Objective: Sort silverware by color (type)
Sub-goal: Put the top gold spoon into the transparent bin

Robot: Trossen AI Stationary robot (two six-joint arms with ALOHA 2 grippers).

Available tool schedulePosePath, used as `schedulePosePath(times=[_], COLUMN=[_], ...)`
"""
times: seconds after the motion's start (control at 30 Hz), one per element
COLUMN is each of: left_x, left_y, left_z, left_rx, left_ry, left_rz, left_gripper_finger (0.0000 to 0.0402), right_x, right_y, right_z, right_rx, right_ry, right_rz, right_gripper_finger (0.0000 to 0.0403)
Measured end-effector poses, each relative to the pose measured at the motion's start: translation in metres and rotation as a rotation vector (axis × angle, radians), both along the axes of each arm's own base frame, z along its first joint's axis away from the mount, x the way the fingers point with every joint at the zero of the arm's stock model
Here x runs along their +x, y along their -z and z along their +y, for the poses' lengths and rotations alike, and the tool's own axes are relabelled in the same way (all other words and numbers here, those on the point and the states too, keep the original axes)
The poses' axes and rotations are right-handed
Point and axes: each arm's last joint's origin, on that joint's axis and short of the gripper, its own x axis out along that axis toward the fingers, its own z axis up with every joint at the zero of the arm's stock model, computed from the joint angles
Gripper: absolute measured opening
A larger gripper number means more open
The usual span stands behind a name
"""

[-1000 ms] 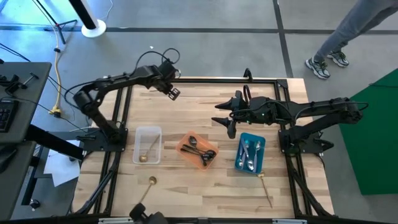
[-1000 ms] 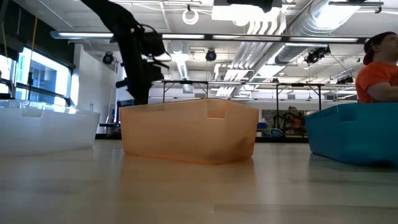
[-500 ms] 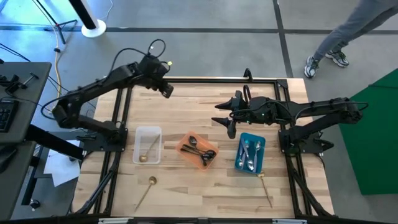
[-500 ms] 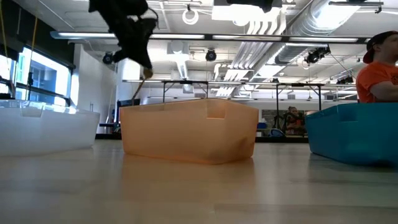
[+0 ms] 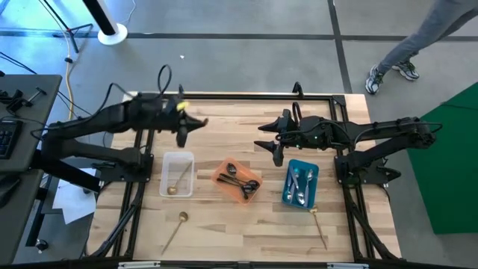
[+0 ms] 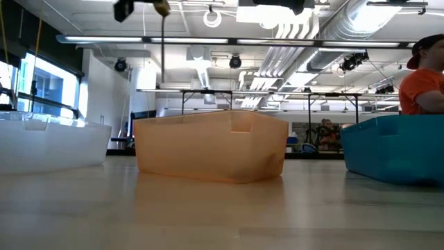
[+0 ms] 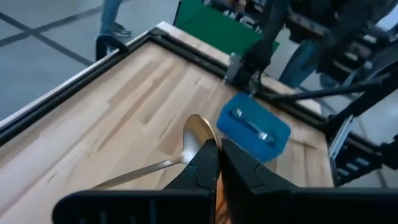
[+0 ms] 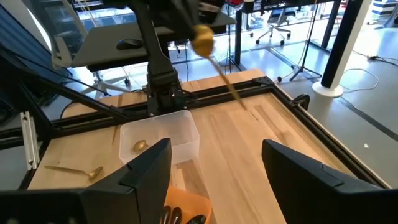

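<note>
My left gripper (image 5: 184, 128) hangs high above the table, just beyond the far end of the clear tray (image 5: 177, 161), shut on a gold spoon (image 7: 198, 134). The low view shows that spoon's bowl (image 6: 161, 7) uppermost. The clear tray holds one gold spoon (image 5: 172, 187). Black spoons (image 5: 240, 181) lie in the orange tray (image 5: 224, 173) and silver spoons (image 5: 300, 185) in the blue tray (image 5: 290, 196). Two more gold spoons lie flat on the wood, one near the clear tray (image 5: 176, 226) and one near the blue tray (image 5: 319, 226). My right gripper (image 5: 273, 146) waits open above the table's far middle. My left gripper pinches the gold spoon between its two fingertips (image 7: 205, 163) by the edge of its bowl (image 7: 186, 155). The spoon is lifted clear of everything. Its handle (image 6: 163, 48) hangs straight down below the bowl.
The three trays stand in a row across the middle of the table, with bare wood on the far side (image 5: 231, 123) and along the near edge. A black frame rail (image 5: 246, 95) rims the table. A person's legs (image 5: 407, 45) pass beyond the far right corner.
My left gripper has risen and swung from the far edge toward the table's left and near side, turning as it went, and now stands by the clear tray's far end. The gold spoon went with it, and its handle now hangs straight down instead of slanting.
</note>
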Motion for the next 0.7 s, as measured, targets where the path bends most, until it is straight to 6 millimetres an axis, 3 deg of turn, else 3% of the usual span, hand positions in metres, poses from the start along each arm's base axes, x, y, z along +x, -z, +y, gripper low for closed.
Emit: schedulePosePath(times=[0.17,0.37,0.5,0.7], left_x=[-0.02,-0.031,-0.031,-0.022], left_y=[-0.009,-0.034,-0.045,-0.045], left_z=[-0.024,-0.048,-0.061,-0.066], left_rx=[0.007,0.151,0.247,0.311], left_ry=[0.012,0.229,0.334,0.31], left_rz=[-0.013,-0.087,-0.17,-0.264], left_gripper_finger=[0.0,0.0,0.0,0.0], right_x=[0.001,0.009,0.016,0.019], right_y=[0.001,0.007,0.01,-0.009], right_z=[0.0,0.001,0.002,0.008], right_rx=[-0.001,-0.002,0.044,0.085], right_ry=[0.0,0.0,-0.001,-0.127], right_rz=[0.005,0.019,-0.001,-0.203], right_gripper_finger=[0.0236,0.0236,0.0236,0.0236])
